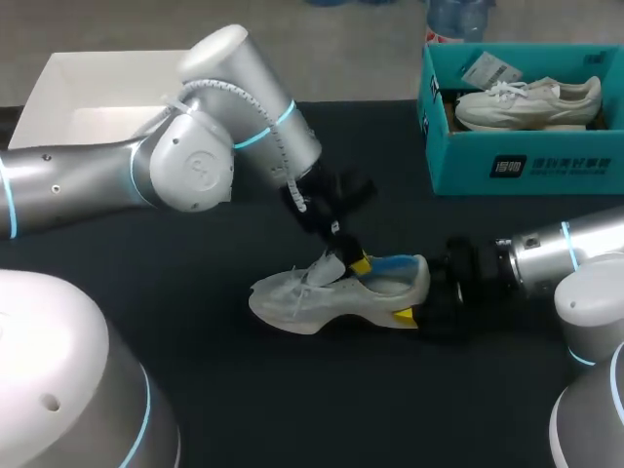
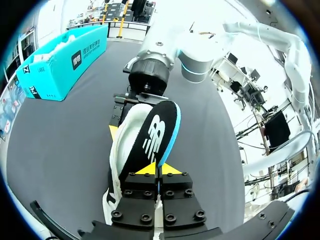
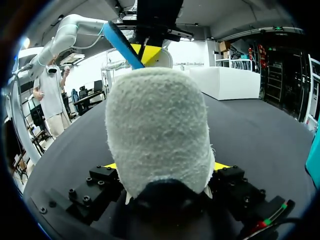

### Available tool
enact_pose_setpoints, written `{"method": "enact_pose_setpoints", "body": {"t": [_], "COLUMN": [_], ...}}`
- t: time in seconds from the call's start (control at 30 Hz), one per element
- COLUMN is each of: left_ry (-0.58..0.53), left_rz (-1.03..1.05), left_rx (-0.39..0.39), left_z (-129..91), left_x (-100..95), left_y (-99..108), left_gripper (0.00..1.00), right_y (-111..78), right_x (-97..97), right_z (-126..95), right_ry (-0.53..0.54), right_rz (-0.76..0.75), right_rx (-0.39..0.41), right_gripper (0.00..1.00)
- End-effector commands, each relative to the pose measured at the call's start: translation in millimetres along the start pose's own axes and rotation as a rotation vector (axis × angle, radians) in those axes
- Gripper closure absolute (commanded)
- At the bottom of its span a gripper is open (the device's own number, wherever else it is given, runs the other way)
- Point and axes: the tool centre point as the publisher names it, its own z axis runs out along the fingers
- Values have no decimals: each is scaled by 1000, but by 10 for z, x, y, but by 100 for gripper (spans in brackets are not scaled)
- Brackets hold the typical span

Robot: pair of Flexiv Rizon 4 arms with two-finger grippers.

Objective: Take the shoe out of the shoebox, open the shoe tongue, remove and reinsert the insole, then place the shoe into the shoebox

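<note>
Off-white shoe point(image 1: 322, 297): right hand point(image 1: 414, 304) clamps its heel; left hand point(image 2: 159, 171) pinches insole point(image 2: 157, 132) (black top, blue edge).

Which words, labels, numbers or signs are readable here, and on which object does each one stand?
Nothing reads with certainty.
On the shoebox, front wall: a dark label and pale characters, too blurred to read.
On the tag inside the shoebox: print too small.
On the insole, dark underside: a large white stylised logo, no clear word.
On the shoe: no readable print.
</note>
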Motion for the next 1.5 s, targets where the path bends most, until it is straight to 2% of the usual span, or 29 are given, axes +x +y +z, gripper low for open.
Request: {"method": "enact_pose_setpoints", "body": {"t": [0.03, 0.23, 0.43, 0.47, 0.5, 0.53, 0.6, 0.63, 0.7, 0.93, 1.23, 1.33, 1.5], "left_ry": [14, 36, 21, 19, 11, 7, -10, -14, -11, -57, -85, -96, -115], "left_rz": [15, 28, 20, 20, 18, 18, 19, 24, 34, 34, 50, 48, 49], "left_rx": [39, 76, 72, 70, 64, 62, 58, 60, 61, 57, 41, 35, 22], "left_z": [53, 76, 106, 110, 114, 118, 120, 124, 135, 176, 260, 269, 289], "left_x": [-11, -22, -60, -63, -64, -63, -61, -55, -53, -91, -103, -108, -101], "left_y": [-106, -267, -288, -281, -269, -257, -229, -212, -174, -73, -34, -34, -26], "left_gripper": [100, 100, 100, 85, 65, 54, 50, 44, 42, 54, 57, 64, 85], "right_y": [11, 11, 11, 11, 11, 11, 11, 11, 11, 11, 11, 11, 11], "right_x": [6, 6, 6, 6, 6, 6, 6, 6, 6, 6, 6, 6, 6], "right_z": [8, 8, 8, 8, 8, 8, 8, 8, 8, 8, 8, 8, 8], "right_ry": [-1, -1, -1, -1, -1, -1, -1, -1, -1, -1, -1, -1, -1], "right_rz": [0, 0, 0, 0, 0, 0, 0, 0, 0, 0, 0, 0, 0], "right_rx": [4, 4, 4, 4, 4, 4, 4, 4, 4, 4, 4, 4, 4], "right_gripper": [100, 100, 100, 100, 100, 100, 100, 100, 100, 100, 100, 100, 100]}}
